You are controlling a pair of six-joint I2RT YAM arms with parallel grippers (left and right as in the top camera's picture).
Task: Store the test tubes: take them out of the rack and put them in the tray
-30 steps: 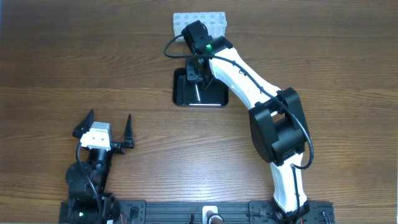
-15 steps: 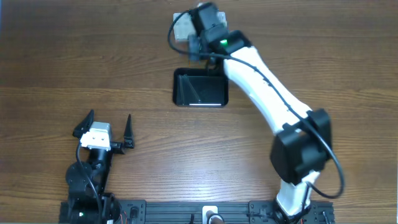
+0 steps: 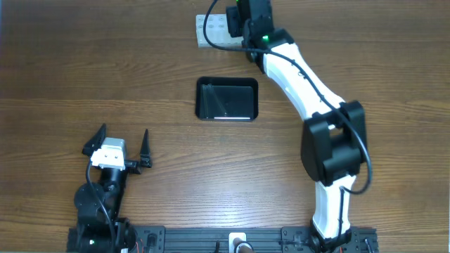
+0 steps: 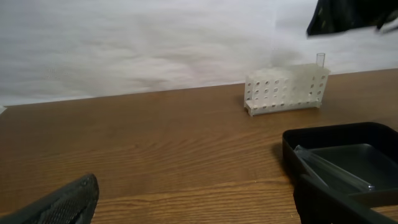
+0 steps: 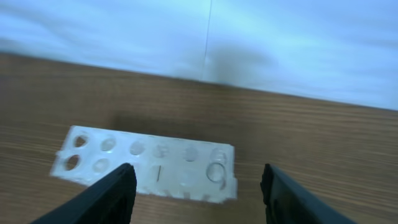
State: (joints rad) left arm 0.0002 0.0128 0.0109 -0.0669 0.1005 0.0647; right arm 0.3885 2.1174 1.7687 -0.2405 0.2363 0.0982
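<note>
Right pincer (image 5: 198, 180): fingers apart, nothing between them, poised above the white test-tube rack (image 5: 93, 158), which lies directly beneath in the right wrist view. One second ago this pincer was low over the black tray (image 3: 199, 98). Half a second ago it had swung up to the rack, and it now hangs over the rack's far side at the top of the overhead view. The right arm has likewise straightened away from the tray.

Judged from this, one delivery is complete and the arm has returned for the next pick. No grasp has yet begun.

Rack: most holes appear vacant. The left wrist view shows a single test tube (image 4: 321, 60) standing upright in an end hole; this is probably the next target, and the pincer must descend and centre on it before closing.

Tray: it sits on the tabletop (image 3: 84, 63) nearer the arm bases, apart from the rack. At least one stored tube (image 4: 333, 171) lies slanted on its floor; the exact count cannot be told.

Left pincer (image 3: 124, 133): fingers spread wide, empty, parked near its base at the overhead view's lower left, well apart from rack and tray, and unchanged across the three overhead frames.

Progress: late, with little visibly remaining in the rack.
</note>
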